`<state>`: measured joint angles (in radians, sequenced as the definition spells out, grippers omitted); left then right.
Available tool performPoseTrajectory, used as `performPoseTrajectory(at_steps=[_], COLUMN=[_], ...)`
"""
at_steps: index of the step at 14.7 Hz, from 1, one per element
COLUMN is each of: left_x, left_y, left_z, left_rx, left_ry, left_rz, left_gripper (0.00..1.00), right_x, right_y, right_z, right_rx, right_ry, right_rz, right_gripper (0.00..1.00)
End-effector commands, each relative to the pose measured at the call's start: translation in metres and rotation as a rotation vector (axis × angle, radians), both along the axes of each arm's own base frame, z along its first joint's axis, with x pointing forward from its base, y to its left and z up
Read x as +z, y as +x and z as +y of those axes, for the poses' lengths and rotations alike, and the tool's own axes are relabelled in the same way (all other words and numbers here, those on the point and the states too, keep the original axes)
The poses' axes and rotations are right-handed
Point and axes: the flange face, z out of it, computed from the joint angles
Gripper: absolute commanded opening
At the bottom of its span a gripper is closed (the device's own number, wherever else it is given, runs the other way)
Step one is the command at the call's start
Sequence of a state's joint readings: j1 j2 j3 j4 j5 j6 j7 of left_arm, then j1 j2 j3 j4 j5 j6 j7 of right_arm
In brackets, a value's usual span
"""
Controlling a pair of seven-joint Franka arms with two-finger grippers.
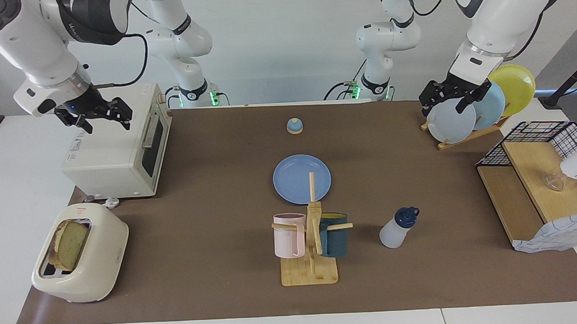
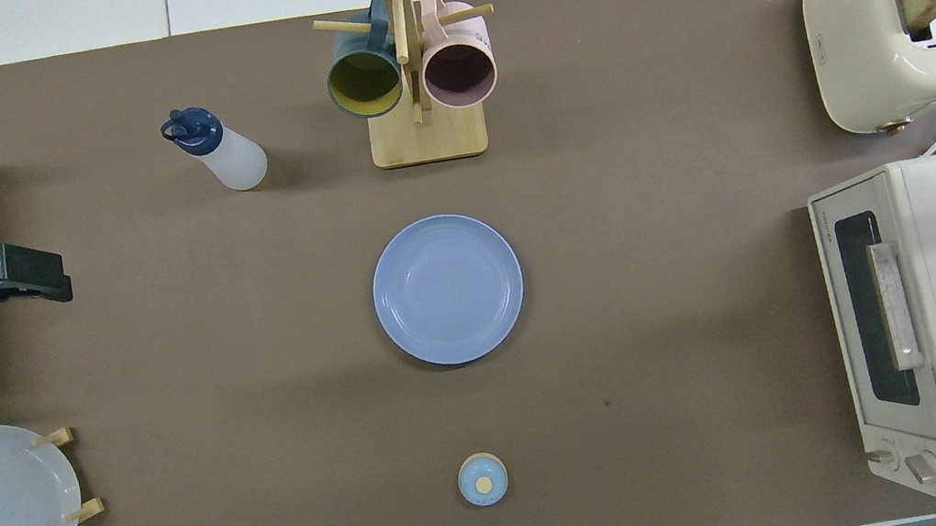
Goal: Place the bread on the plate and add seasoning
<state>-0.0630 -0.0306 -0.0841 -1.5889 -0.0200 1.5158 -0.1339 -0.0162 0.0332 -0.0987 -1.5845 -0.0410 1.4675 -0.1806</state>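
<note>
Bread point(image 1: 67, 245): one slice, upright in a slot of the toaster point(image 1: 93, 279) at the right arm's end of the table, top half proud of the slot. Untouched.

Plate point(image 1: 293, 174): flat at mid-table, bare, well apart from the bread.

Seasoning point(image 1: 398, 226): capped bottle, upright, farther from me than the plate, beside the mug rack point(image 1: 310, 271).

My right gripper point(image 1: 105, 116): up in the air over the oven point(image 1: 111, 163), fingers spread, holding nothing. The toaster lies farther out along the same end of the table.

My left gripper point(image 1: 447, 100): up in the air over the left arm's end of the table, farther out than the dish rack point(image 1: 465, 137), fingers spread, empty, waiting.

Other items: bell point(image 1: 294, 126) nearer to me than the plate; wire basket point(image 1: 532, 129) on a wooden shelf at the left arm's end.

Risks, as I judge them:
- Slice stands half out of the slot; a pinch too near the crust could tear or crumble it, or drag the light toaster along.
- A tilted pull may jam the slice against the slot wall.
- My left gripper is high up, farther out than the racked plates; a careless low swing back toward them could tip one.
- The bottle stands just beside the mug rack, so a wide approach may knock a mug peg.
</note>
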Motion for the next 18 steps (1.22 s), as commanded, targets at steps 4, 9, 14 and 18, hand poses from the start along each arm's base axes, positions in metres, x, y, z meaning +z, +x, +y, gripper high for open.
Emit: performPoseTrajectory(at_steps=[4, 9, 14, 18], left_x=[-0.003, -0.04, -0.087, -0.137], left_y=[-0.009, -0.021, -0.037, -0.042], left_z=[-0.013, -0.032, -0.066, -0.07], left_rx=[0.001, 0.014, -0.042, -0.051], left_ry=[-0.019, -0.043, -0.076, -0.096], left_rz=[-0.038, -0.195, -0.326, -0.41], left_gripper=[1.0, 1.0, 1.0, 1.0], right_x=[-0.001, -0.001, -0.001, -0.001], right_y=[-0.003, -0.003, -0.003, -0.003], right_z=[0.0, 0.001, 0.0, 0.0], right_rx=[-0.004, -0.002, -0.004, -0.004], right_ry=[0.026, 0.026, 0.026, 0.026], right_rz=[-0.012, -0.012, -0.012, -0.012], right_gripper=[1.0, 1.0, 1.0, 1.0])
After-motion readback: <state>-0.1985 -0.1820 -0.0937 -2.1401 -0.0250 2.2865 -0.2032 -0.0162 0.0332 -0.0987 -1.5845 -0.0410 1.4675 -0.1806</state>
